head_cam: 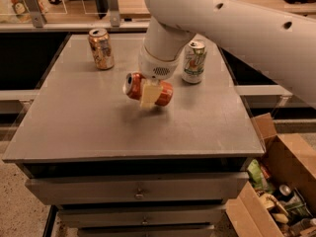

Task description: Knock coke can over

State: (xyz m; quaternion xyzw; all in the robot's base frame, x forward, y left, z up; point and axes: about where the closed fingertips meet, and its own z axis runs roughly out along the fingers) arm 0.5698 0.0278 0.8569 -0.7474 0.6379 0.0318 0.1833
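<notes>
The red coke can (133, 86) lies on its side in my gripper (149, 97), silver top pointing left, just above the middle of the grey table (89, 127). A cream finger (148, 95) crosses the can's front, and the gripper is shut on it. The white arm comes down from the upper right. The can's shadow falls on the table right under it.
An orange-gold patterned can (101, 48) stands upright at the back left. A white-and-green can (193, 61) stands upright at the back right, just right of the wrist. An open cardboard box (284, 157) of rubbish sits on the floor at the right. Drawers (138, 194) are below the tabletop.
</notes>
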